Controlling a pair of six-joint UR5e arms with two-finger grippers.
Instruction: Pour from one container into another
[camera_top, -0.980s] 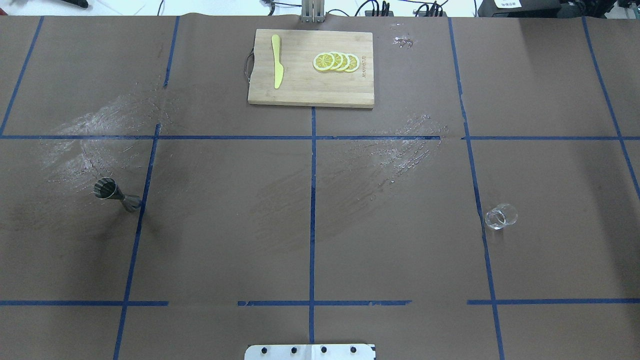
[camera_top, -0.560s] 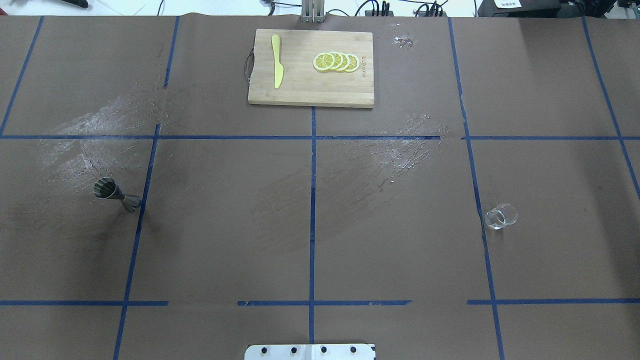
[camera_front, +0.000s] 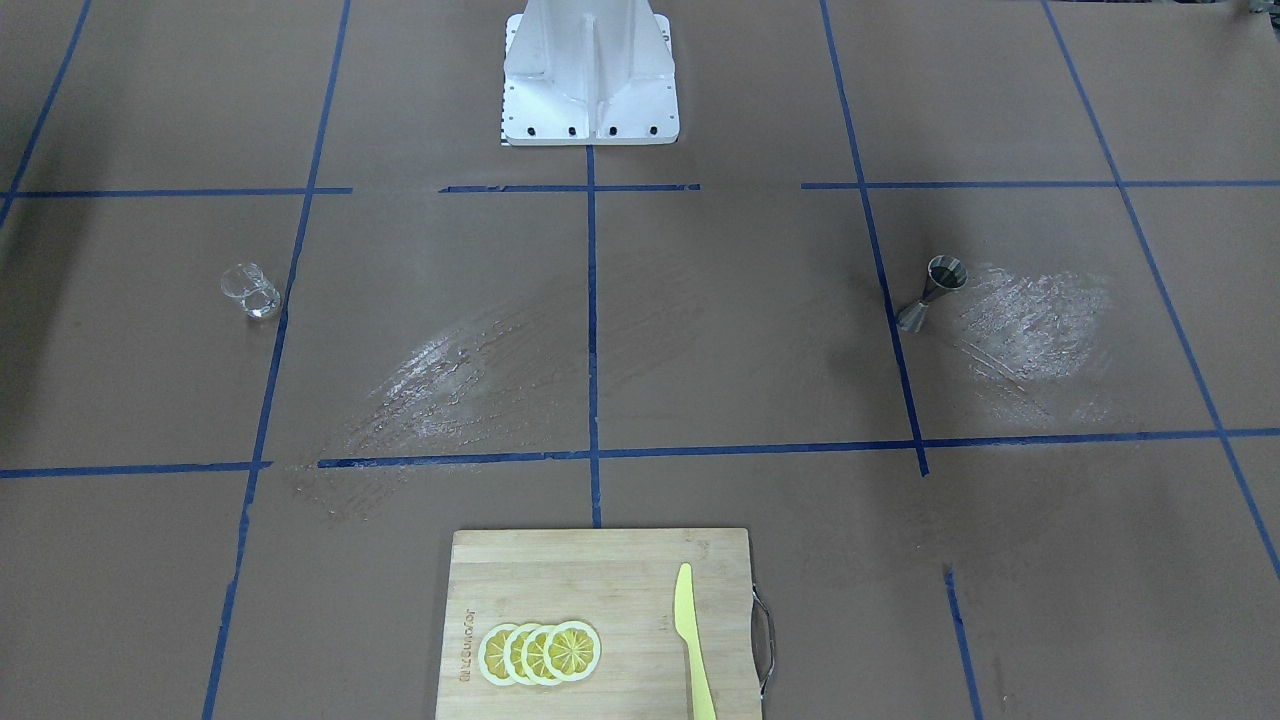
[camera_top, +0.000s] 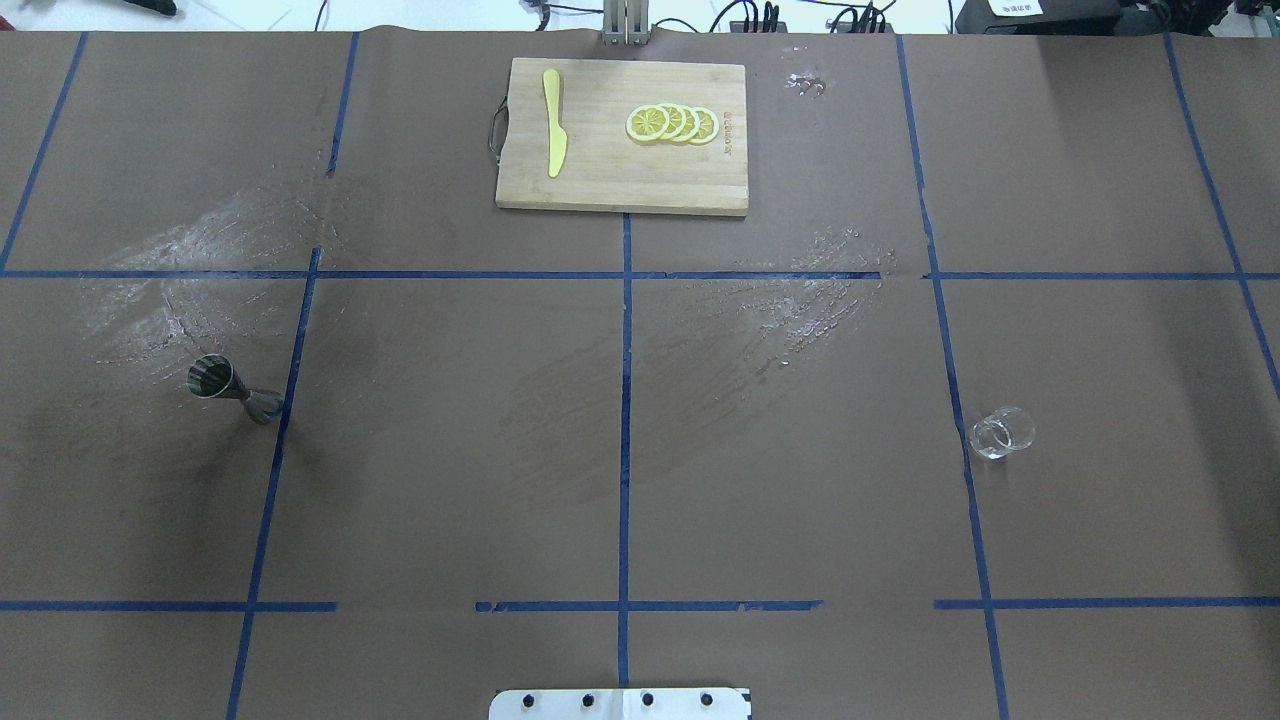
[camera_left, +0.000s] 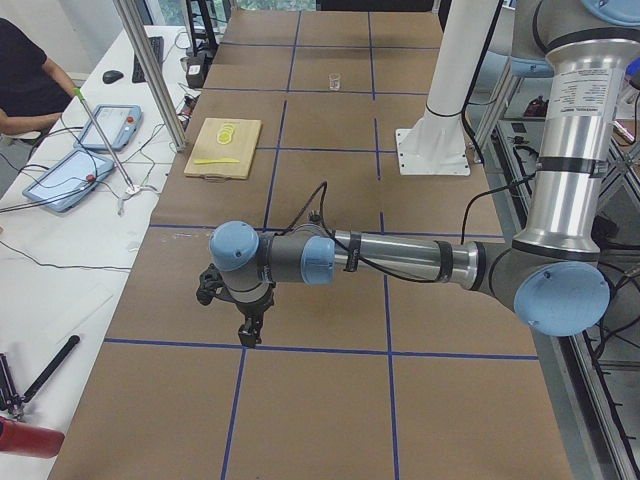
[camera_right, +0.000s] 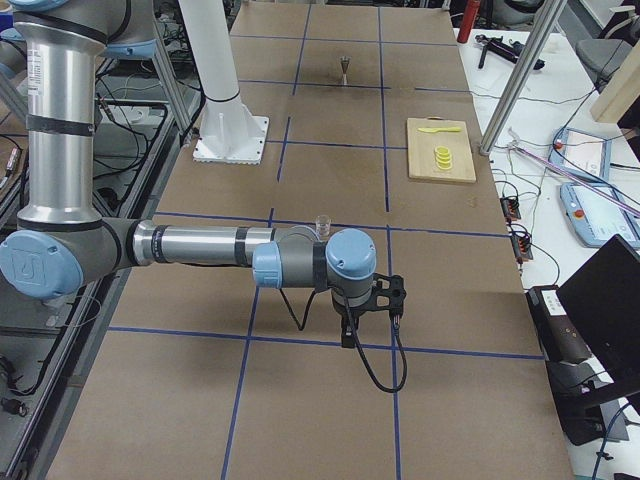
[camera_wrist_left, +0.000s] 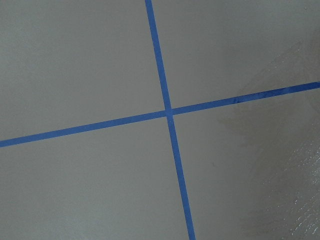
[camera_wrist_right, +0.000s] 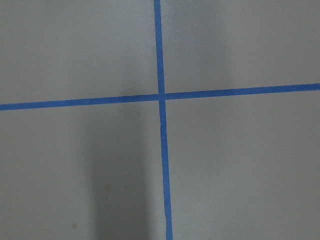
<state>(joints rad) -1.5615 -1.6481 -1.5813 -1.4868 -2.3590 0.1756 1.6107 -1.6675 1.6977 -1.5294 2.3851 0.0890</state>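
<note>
The left jaws and right jaws show only in the side views; released or clenched, I cannot tell. On the desk (camera_top: 800, 500), the glass cup (camera_top: 1002, 433) stands upright at the overhead frame's right and the jigger (camera_top: 212, 378) at its left, well apart.

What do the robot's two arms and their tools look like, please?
Both the left arm and right arm are silver metal tubes joined by dark grey housings with pale blue round caps. A black cable loops off each forearm. The left tool and right tool are small, black and angular. No markings are legible.
</note>
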